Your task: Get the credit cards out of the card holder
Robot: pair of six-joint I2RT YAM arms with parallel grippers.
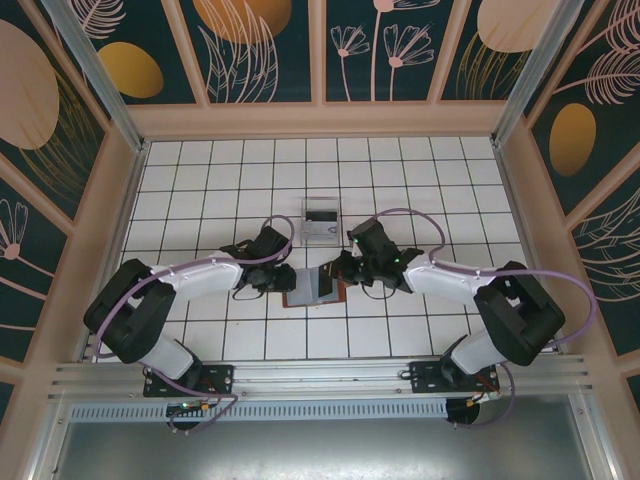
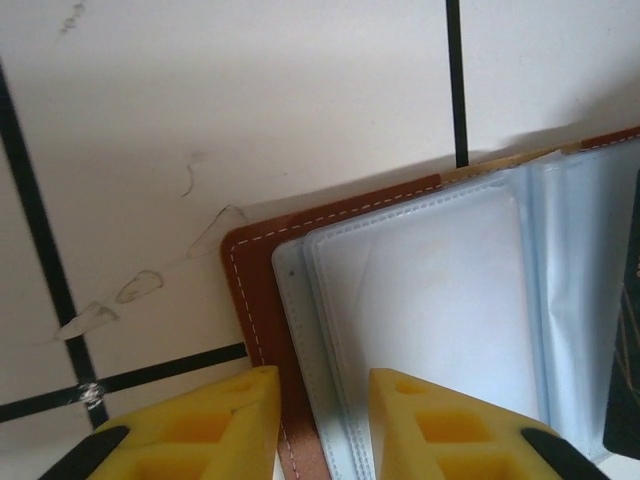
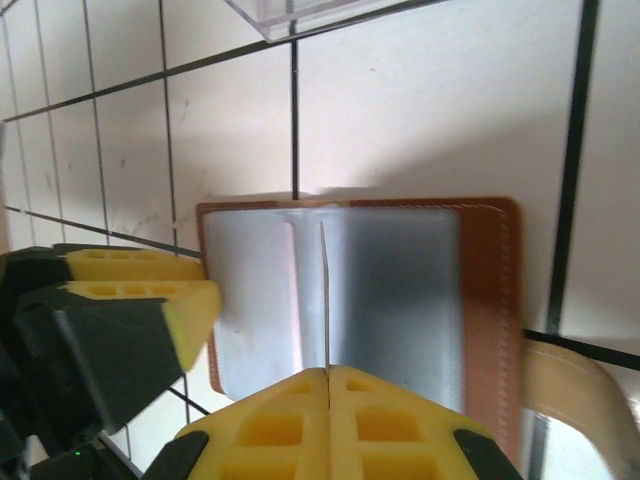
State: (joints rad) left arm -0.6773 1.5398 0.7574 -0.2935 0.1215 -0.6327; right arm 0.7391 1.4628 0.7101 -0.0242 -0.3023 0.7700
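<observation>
Left hand [image 2: 325,388]: at the card holder's 9 o'clock. Yellow fingers [image 2: 225,425] stand apart, straddling the holder's stitched brown edge, one over bare tile and the other over the clear sleeves [image 2: 430,300]. We can't tell whether they press on anything.
Card holder [image 3: 490,300]: lying open at the middle of the white tiled tabletop [image 1: 200,180], between the two hands. Brown leather faces down, grey-blue sleeves face up.
Clear stand [image 1: 322,220]: at the holder's 12 o'clock, apart from it.
Thin sheet [image 3: 325,300]: seen edge-on over the holder's fold, running toward 12 o'clock from the right fingertips. We can't tell whether it is a card or a sleeve.
Dark card [image 2: 625,350]: at the 3 o'clock edge of the left wrist view, just beside the sleeves. From above we see a dark rectangle over the holder's right half.
Right hand [image 3: 328,382]: at the holder's 3 o'clock, fingers pressed together on the thin sheet.
Snap tab [image 3: 570,385]: tan, at the holder's 4 o'clock in the right wrist view.
</observation>
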